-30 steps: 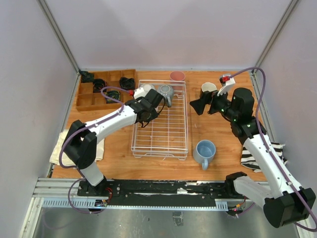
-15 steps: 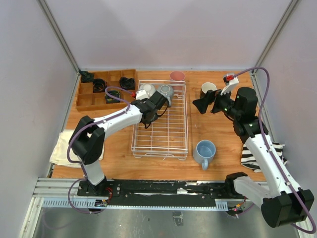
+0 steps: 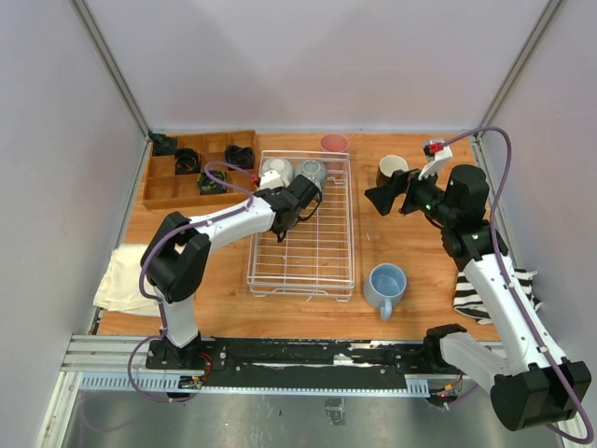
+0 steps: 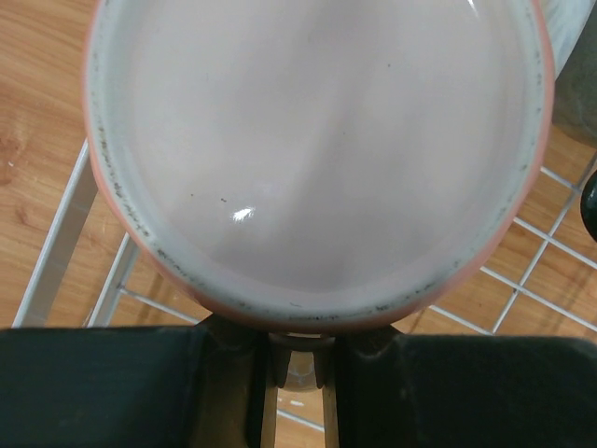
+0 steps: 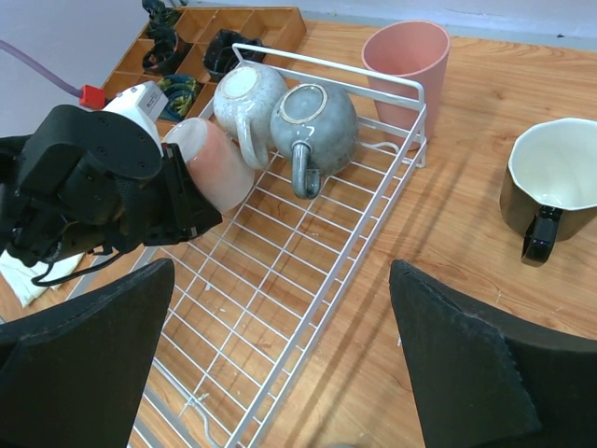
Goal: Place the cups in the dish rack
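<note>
Pink mug (image 5: 211,164) is tilting sideways in the dish rack's (image 3: 300,291) far left corner, left end effector (image 4: 298,350) pinching its handle; it's crowding the white mug (image 5: 244,98), so I'm guessing release is risking a roll; right end effector (image 3: 380,198) is hovering spread.

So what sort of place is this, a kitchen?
Likely a robot lab test cell, not a kitchen: plain panel walls on metal posts, left arm and right arm bolted to a rail, a wire dish rack staged on a wooden table.
</note>
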